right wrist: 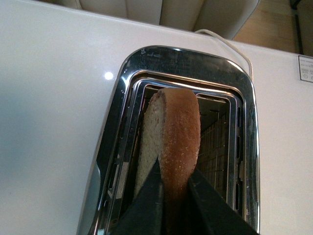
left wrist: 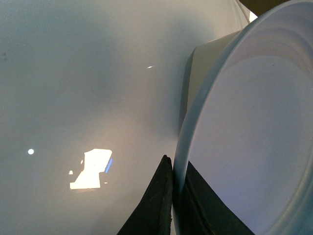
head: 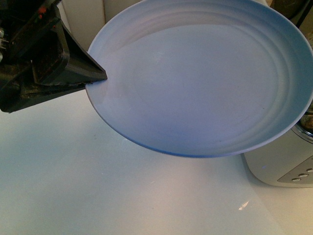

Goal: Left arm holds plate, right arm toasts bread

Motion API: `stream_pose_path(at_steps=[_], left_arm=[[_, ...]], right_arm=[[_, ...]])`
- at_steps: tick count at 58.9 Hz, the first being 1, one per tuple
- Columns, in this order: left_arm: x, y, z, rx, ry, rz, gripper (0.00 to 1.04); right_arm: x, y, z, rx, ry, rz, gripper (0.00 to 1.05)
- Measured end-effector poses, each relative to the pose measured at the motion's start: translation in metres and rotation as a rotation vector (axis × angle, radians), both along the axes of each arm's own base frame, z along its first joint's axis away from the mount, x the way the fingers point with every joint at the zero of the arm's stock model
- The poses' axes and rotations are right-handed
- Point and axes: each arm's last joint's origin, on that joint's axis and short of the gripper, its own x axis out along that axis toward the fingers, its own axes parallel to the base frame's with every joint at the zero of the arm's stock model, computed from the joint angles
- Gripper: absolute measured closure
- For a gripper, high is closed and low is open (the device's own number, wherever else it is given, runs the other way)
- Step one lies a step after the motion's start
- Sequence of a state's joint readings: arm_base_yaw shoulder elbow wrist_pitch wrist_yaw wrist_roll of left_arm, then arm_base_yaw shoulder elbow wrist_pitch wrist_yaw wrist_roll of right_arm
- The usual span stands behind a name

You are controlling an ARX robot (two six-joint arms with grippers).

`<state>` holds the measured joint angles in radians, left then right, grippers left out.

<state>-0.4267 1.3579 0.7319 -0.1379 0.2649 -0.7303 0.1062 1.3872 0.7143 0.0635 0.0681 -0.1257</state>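
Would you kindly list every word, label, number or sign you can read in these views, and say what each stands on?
No text is legible.
White label on the surface beside the toaster: printed marks, too small to read.
Toaster buttons: no readable marking.
The plate and the bread bear no text.

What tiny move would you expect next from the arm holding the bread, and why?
Probably a straight lowering. The right gripper pinches the bread slice upright at the toaster slot, with its top well above the rim, and its crumb looks pale, untoasted. The plate sits empty in the left gripper.
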Motion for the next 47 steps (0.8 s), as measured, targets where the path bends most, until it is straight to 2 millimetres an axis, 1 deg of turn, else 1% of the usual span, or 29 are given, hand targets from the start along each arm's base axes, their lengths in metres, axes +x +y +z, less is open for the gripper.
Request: stream_pose_path(at_steps=[3, 4, 12, 15, 21, 22, 23, 25, 28, 29, 35, 37, 40, 47], left_arm=[[0.000, 0.000, 0.000, 0.000, 0.000, 0.000, 1.02], [0.000, 0.000, 0.000, -0.001, 0.000, 0.000, 1.02], [0.000, 0.000, 0.000, 0.000, 0.000, -0.001, 1.02], [0.000, 0.000, 0.000, 0.000, 0.000, 0.000, 1.02], [0.000, 0.000, 0.000, 0.000, 0.000, 0.000, 1.02], [0.000, 0.000, 0.000, 0.000, 0.000, 0.000, 1.02], [0.000, 0.000, 0.000, -0.001, 0.000, 0.000, 1.02], [0.000, 0.000, 0.000, -0.001, 0.001, -0.001, 1.02], [0.000, 0.000, 0.000, -0.003, 0.001, -0.003, 1.02], [0.000, 0.000, 0.000, -0.003, 0.001, -0.003, 1.02], [0.000, 0.000, 0.000, -0.003, 0.002, -0.003, 1.02], [0.000, 0.000, 0.000, -0.003, 0.002, -0.003, 1.02], [0.000, 0.000, 0.000, -0.003, 0.002, -0.003, 1.02], [0.000, 0.000, 0.000, -0.003, 0.001, -0.003, 1.02]], right_arm=[[-0.001, 0.000, -0.001, 0.004, 0.003, 0.001, 0.88], [-0.001, 0.000, -0.002, 0.007, 0.006, 0.003, 0.85], [-0.003, -0.002, -0.007, 0.013, 0.018, 0.003, 0.67], [-0.004, -0.003, -0.009, 0.018, 0.022, -0.003, 0.57], [-0.007, -0.006, -0.009, 0.038, 0.015, -0.012, 0.43], [-0.008, -0.006, -0.008, 0.039, 0.012, -0.013, 0.41], [-0.009, -0.008, -0.007, 0.051, 0.001, -0.018, 0.36], [-0.012, -0.009, -0.005, 0.065, -0.012, -0.020, 0.31], [-0.014, -0.011, -0.002, 0.086, -0.033, -0.026, 0.26], [-0.016, -0.013, 0.000, 0.096, -0.049, -0.032, 0.22], [-0.027, -0.019, 0.010, 0.146, -0.127, -0.064, 0.09], [-0.030, -0.021, 0.013, 0.155, -0.148, -0.075, 0.07], [-0.038, -0.024, 0.018, 0.172, -0.183, -0.093, 0.08], [-0.063, -0.027, 0.028, 0.188, -0.256, -0.108, 0.09]])
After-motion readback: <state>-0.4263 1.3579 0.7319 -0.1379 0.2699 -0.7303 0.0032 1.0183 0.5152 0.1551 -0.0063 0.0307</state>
